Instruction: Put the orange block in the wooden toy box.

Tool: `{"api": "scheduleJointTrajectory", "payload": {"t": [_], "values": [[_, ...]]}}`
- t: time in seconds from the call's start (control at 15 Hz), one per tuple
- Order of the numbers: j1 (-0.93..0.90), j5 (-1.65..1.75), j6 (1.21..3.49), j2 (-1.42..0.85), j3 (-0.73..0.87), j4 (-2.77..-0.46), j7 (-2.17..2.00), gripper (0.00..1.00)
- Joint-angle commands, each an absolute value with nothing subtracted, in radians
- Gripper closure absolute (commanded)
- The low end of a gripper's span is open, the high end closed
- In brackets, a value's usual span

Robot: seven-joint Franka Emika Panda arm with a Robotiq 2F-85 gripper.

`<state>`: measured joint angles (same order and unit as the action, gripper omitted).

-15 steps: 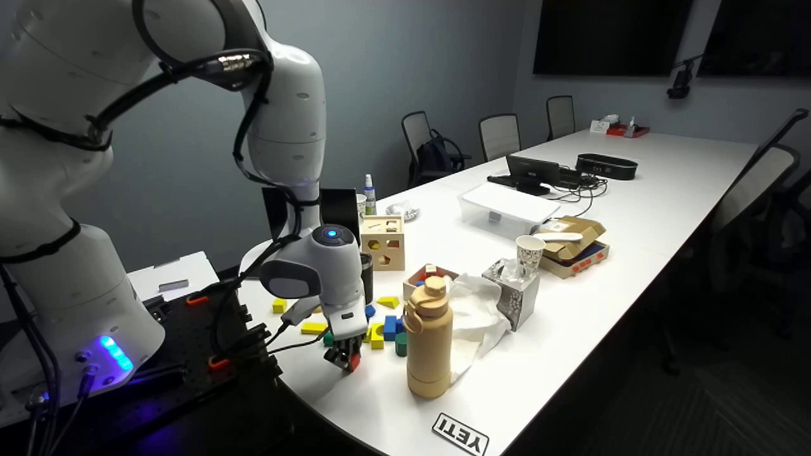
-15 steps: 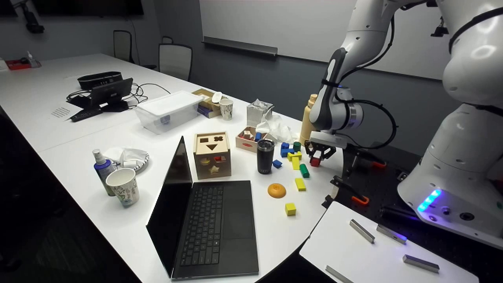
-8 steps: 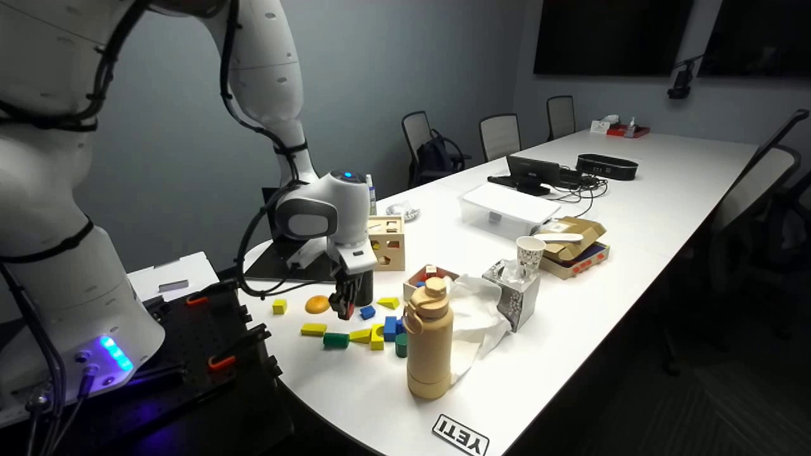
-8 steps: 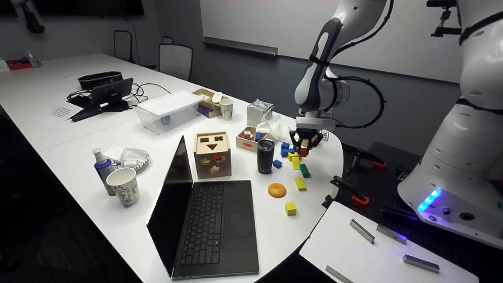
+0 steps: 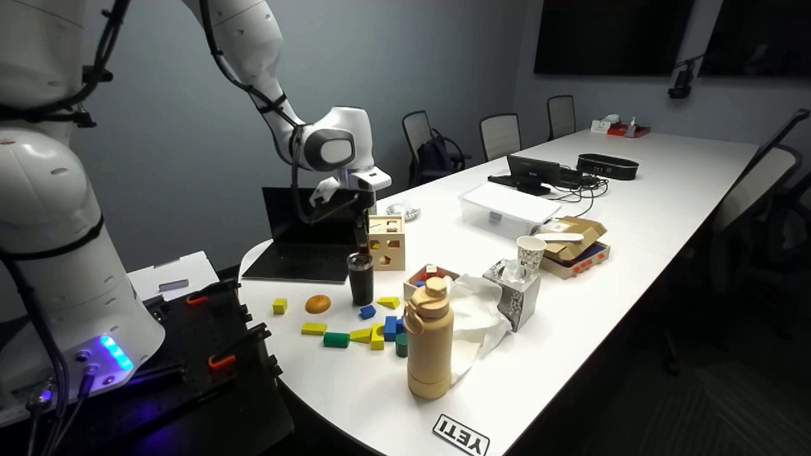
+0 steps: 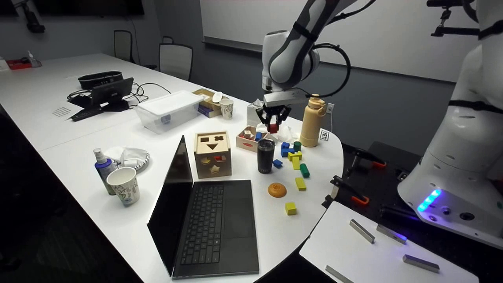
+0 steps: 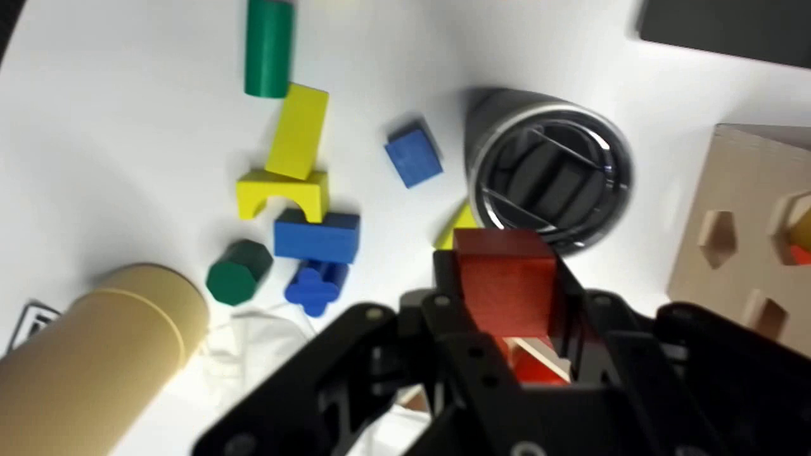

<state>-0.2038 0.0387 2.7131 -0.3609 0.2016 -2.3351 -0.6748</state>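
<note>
Closest to us in an exterior view is the open laptop (image 6: 216,228) on the desk (image 6: 279,236), then a yellow cube (image 6: 290,208) and an orange dome (image 6: 277,190). Just past the laptop we've got the wooden toy box (image 6: 212,155), upright, bits of yellow and red showing through its cut-outs. Near it, a black tumbler (image 6: 265,157). Slightly beyond, our pincer (image 6: 272,126) hangs up off the desk, clamped on the red block (image 7: 505,288) (honestly reads more red than orange to us), so that block's in midair, outside the box. Further back we see the tan bottle (image 6: 311,125), a tissue box (image 6: 252,114), and then way back, the lidded plastic bin (image 6: 180,117).
</note>
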Motion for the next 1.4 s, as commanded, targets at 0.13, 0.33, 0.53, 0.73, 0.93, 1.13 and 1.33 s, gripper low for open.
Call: {"api": "scheduleJointTrajectory", "payload": {"t": [0.13,0.33,0.53,0.73,0.93,1.13,1.33], "values": [[-0.207,0.055,2.645,-0.454,0.113,-2.113,-0.626,0.92],[-0.205,0.029,2.674,-0.529,0.072,-2.012,-0.594,0.92],[-0.213,0.020,2.674,-0.598,0.057,-1.919,-0.585,0.92],[-0.228,0.017,2.666,-0.663,0.052,-1.829,-0.583,0.92],[-0.235,0.013,2.668,-0.714,0.048,-1.759,-0.586,0.92],[-0.243,0.006,2.670,-0.762,0.045,-1.696,-0.591,0.92],[-0.253,-0.009,2.670,-0.810,0.047,-1.639,-0.598,0.92]]}}
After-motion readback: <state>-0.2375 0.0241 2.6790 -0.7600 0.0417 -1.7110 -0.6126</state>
